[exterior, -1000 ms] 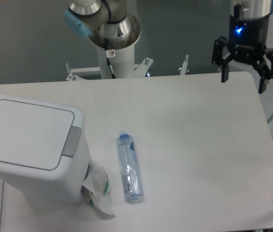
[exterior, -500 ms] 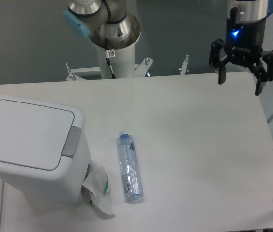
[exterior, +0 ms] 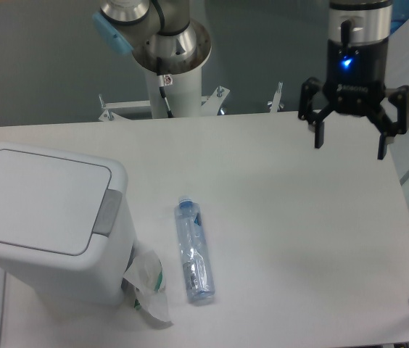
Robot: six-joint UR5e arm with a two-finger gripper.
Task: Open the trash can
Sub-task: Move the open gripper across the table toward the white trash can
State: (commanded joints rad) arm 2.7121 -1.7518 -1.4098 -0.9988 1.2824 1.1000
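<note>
Black two-finger tool: we see a pale line of lettering under its blue light, too small to read.
Clear plastic bottle: we make out a label, its print illegible.

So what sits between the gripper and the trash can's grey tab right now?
In the fixed camera view, mostly bare table. The clear bottle lies just right of the trash can, slightly below the line from the open gripper to the grey tab.
</note>
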